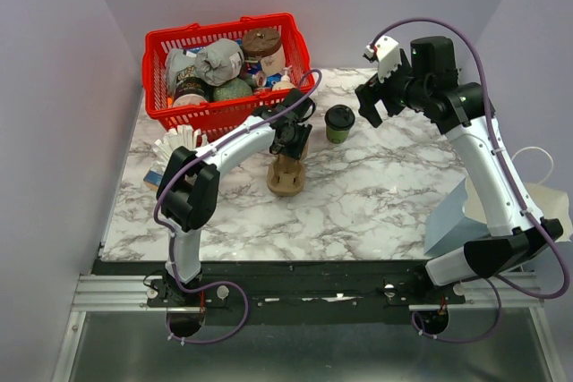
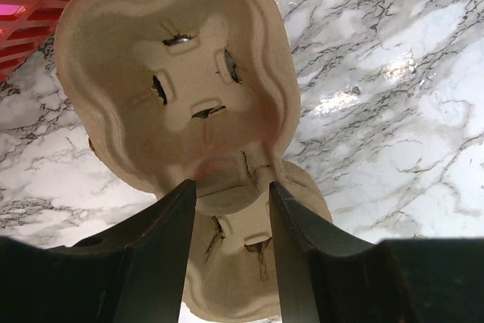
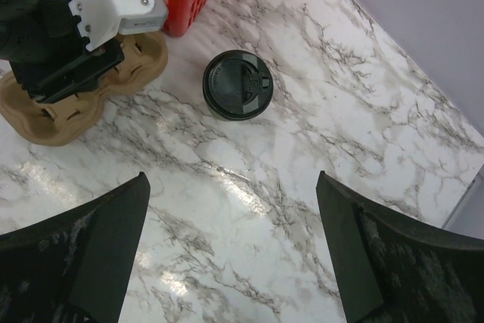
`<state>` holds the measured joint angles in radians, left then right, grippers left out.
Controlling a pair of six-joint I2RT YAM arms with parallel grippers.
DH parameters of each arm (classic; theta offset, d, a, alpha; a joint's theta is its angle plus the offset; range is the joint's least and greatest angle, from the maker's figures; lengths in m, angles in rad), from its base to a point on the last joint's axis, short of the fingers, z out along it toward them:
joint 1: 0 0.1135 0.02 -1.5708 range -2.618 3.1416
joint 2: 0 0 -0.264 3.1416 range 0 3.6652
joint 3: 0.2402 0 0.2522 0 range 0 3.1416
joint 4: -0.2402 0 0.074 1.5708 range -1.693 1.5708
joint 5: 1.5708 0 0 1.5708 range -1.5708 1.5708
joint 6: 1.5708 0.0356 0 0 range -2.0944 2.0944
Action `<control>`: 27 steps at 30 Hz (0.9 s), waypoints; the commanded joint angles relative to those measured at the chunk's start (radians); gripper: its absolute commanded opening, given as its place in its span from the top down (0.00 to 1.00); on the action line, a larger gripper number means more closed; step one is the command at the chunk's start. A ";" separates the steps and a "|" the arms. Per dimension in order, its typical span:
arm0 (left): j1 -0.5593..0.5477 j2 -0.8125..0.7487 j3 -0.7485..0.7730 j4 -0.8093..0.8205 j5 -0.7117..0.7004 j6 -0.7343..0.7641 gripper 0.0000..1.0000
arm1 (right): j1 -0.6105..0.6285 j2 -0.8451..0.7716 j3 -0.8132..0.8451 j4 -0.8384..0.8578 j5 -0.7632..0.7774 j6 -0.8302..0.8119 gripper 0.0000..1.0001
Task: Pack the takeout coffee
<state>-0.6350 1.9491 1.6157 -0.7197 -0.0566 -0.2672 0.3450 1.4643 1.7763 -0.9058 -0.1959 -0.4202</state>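
Pulp carrier (image 2: 174, 88) under part-open left end effector (image 2: 231, 187); right end effector (image 3: 231, 187) spread near round-lidded cup (image 3: 237, 85).

- A red plastic basket (image 1: 201, 116) stands at the far left of the marble table (image 1: 376, 194), heaped with goods: a grey bundled cloth (image 1: 218, 60), a brown-lidded tub (image 1: 262, 42) and a dark jar (image 1: 190, 91).
- A brown cardboard cup carrier (image 1: 286, 176) lies on the marble just in front of the basket.
- White stirrers (image 1: 179, 140) fan out near the table's left edge.
- A white paper bag (image 1: 546, 194) sits beyond the right edge.
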 commanded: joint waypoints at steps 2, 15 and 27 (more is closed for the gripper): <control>0.035 0.031 0.000 0.000 -0.028 -0.035 0.50 | -0.001 0.013 0.008 0.004 0.016 -0.011 0.00; 0.021 -0.058 0.001 0.014 -0.064 -0.029 0.49 | -0.001 0.027 0.025 0.005 0.004 -0.008 0.00; 0.021 0.008 0.018 0.017 -0.094 -0.030 0.52 | -0.001 0.001 -0.003 0.005 0.018 -0.015 0.00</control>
<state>-0.6331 1.9327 1.6077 -0.7208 -0.0952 -0.2619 0.3450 1.4857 1.7775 -0.9062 -0.1959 -0.4206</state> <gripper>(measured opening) 0.478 0.998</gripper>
